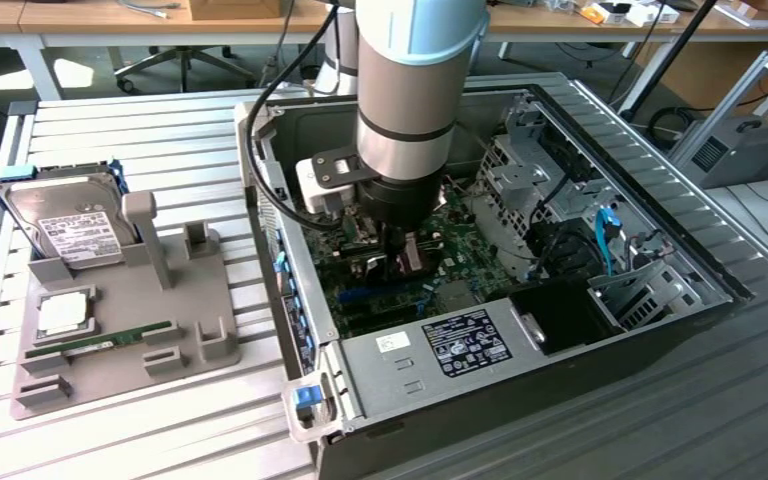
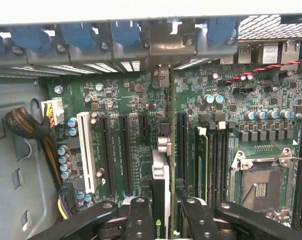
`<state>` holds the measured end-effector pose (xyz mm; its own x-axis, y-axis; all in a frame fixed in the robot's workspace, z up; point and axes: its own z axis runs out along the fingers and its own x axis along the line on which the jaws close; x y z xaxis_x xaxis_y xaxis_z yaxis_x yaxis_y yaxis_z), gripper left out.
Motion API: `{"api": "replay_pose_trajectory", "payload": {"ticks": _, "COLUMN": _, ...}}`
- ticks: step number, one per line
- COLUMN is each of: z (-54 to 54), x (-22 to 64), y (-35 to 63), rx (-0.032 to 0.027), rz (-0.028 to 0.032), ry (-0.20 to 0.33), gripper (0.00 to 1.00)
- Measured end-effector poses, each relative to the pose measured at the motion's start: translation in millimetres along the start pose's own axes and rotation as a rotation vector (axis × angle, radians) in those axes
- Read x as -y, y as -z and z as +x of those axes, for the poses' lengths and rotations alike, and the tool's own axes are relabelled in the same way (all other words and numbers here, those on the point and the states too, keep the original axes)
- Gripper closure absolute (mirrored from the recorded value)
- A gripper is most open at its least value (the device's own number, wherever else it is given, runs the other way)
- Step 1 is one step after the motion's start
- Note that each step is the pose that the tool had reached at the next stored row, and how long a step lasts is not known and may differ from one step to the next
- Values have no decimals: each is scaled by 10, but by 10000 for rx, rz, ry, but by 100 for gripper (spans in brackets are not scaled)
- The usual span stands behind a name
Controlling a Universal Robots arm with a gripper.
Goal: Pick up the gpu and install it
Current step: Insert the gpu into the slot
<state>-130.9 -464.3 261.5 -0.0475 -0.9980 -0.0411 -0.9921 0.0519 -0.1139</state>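
My gripper (image 1: 404, 258) is down inside the open computer case (image 1: 651, 235), over the green motherboard (image 1: 458, 265). It is shut on the gpu (image 2: 162, 185), which the wrist view shows edge-on between the two black fingers (image 2: 141, 217). The card runs along the line of a long black expansion slot (image 2: 181, 137), and its silver end bracket (image 2: 161, 47) is up against the rear slot opening of the case. Whether the card's edge sits in the slot or just above it I cannot tell. In the exterior view the gpu (image 1: 418, 255) is mostly hidden under the arm.
A grey holder tray (image 1: 117, 340) at the exterior view's left carries a hard drive (image 1: 71, 225), a processor chip (image 1: 61, 315) and a memory stick (image 1: 97, 340). Beside the card lie a white slot (image 2: 85, 150), the processor socket (image 2: 261, 187) and a cable bundle (image 2: 28, 125).
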Motion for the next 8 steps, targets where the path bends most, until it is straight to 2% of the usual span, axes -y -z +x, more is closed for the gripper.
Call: {"api": "replay_pose_trajectory", "payload": {"ticks": 8, "z": 1, "x": -4, "y": -32, "rx": 1, "rz": 0, "ry": 0, "gripper": 73}}
